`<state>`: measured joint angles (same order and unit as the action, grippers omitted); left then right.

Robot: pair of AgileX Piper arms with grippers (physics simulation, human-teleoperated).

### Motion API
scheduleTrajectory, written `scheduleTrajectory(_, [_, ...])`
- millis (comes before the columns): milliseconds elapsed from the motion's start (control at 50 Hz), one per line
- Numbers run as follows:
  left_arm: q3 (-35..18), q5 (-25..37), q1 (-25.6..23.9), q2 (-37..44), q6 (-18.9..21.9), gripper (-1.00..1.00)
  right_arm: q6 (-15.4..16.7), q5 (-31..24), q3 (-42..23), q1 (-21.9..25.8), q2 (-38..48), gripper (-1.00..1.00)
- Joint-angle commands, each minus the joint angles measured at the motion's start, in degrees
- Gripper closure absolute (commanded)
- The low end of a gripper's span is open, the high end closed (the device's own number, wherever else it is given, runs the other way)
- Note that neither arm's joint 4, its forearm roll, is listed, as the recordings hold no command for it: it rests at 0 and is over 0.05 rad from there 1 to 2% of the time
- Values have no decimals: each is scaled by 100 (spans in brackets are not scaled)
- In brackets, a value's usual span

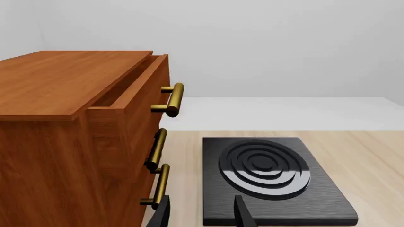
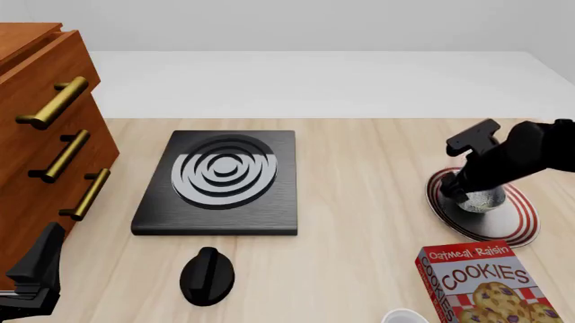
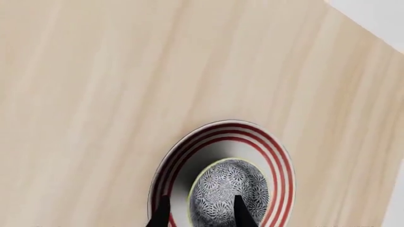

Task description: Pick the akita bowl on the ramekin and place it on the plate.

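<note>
Starting at the far left of the stove plate (image 2: 218, 182): wooden drawer cabinet (image 2: 40, 128) with brass handles, top drawer pulled slightly out. Left claw (image 2: 36, 269) sits low in front of the cabinet, left of the stove plate; in the left wrist view its fingers (image 1: 241, 213) stand apart with nothing between them. Black knob (image 2: 207, 274) lies on the table (image 2: 359, 202) just in front of the stove plate.

Well to the right of the stove plate: the plate (image 2: 519, 225), red rings at rim, flat on the table. Akita bowl (image 2: 481, 200) is over the plate's middle, upright; whether it touches the plate I cannot tell. Right claw (image 3: 199, 213) is open astride the akita bowl's rim, one finger (image 3: 241, 210) inside, the other outside. Cookie box (image 2: 485, 282) stands in front of the plate. Ramekin (image 2: 404, 316) is at the front edge, beside the cookie box, mostly cut off.
</note>
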<state>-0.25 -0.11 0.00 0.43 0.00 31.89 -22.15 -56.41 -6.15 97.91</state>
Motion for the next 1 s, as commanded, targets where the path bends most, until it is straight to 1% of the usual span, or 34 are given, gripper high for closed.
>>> scheduleTrajectory(20, [0, 0, 0, 0, 0, -100, -178, -162, -50, 106, -265, -100])
scheduleTrajectory(140, [0, 0, 0, 0, 0, -100, -377, -100, 130, 191, -471, -100])
scheduleTrajectory(200, [0, 0, 0, 0, 0, -100, -454, -152, 192, 249, -673, -100])
scheduleTrajectory(240, [0, 0, 0, 0, 0, -100, -616, -185, 203, 319, -784, -100])
scheduleTrajectory(340, [0, 0, 0, 0, 0, -100, -693, -226, 336, 383, -1020, -100])
scheduleTrajectory(400, [0, 0, 0, 0, 0, -100, -850, -273, 386, 463, -1218, -100])
scheduleTrajectory(420, [0, 0, 0, 0, 0, -100, -854, -291, 420, 472, -1293, -100])
scheduleTrajectory(480, [0, 0, 0, 0, 0, -100, -1181, -261, 452, 490, -1468, -100])
scheduleTrajectory(540, [0, 0, 0, 0, 0, -100, -1263, -203, 561, 597, -1565, -100])
scheduleTrajectory(560, [0, 0, 0, 0, 0, -100, -1397, -211, 572, 563, -1650, -100])
scheduleTrajectory(600, [0, 0, 0, 0, 0, -100, -1423, -133, 753, 648, -1836, -100])
scheduleTrajectory(620, [0, 0, 0, 0, 0, -100, -1490, -118, 793, 685, -1914, -100])
scheduleTrajectory(640, [0, 0, 0, 0, 0, -100, -1708, -79, 830, 695, -2064, -100])
scheduleTrajectory(680, [0, 0, 0, 0, 0, -100, -1846, 52, 957, 733, -2279, -100])
scheduleTrajectory(700, [0, 0, 0, 0, 0, -100, -1846, 53, 959, 733, -2280, -100])
scheduleTrajectory(720, [0, 0, 0, 0, 0, -100, -2228, 31, 1009, 964, -2634, -100])
scheduleTrajectory(760, [0, 0, 0, 0, 0, -100, -2529, 126, 1132, 990, -3004, -100])
scheduleTrajectory(800, [0, 0, 0, 0, 0, -100, -2569, 118, 1167, 968, -3136, -100])
scheduleTrajectory(840, [0, 0, 0, 0, 0, -100, -2680, 255, 1358, 952, -3431, -100])
scheduleTrajectory(880, [0, 0, 0, 0, 0, -100, -2844, 465, 1624, 961, -3764, -100])
scheduleTrajectory(920, [0, 0, 0, 0, 0, -100, -2944, 581, 1839, 1012, -3922, -100])
scheduleTrajectory(960, [0, 0, 0, 0, 0, -100, -3049, 713, 2111, 1166, -4186, -100])
scheduleTrajectory(1000, [0, 0, 0, 0, 0, -100, -3145, 868, 2335, 1167, -4408, -100])
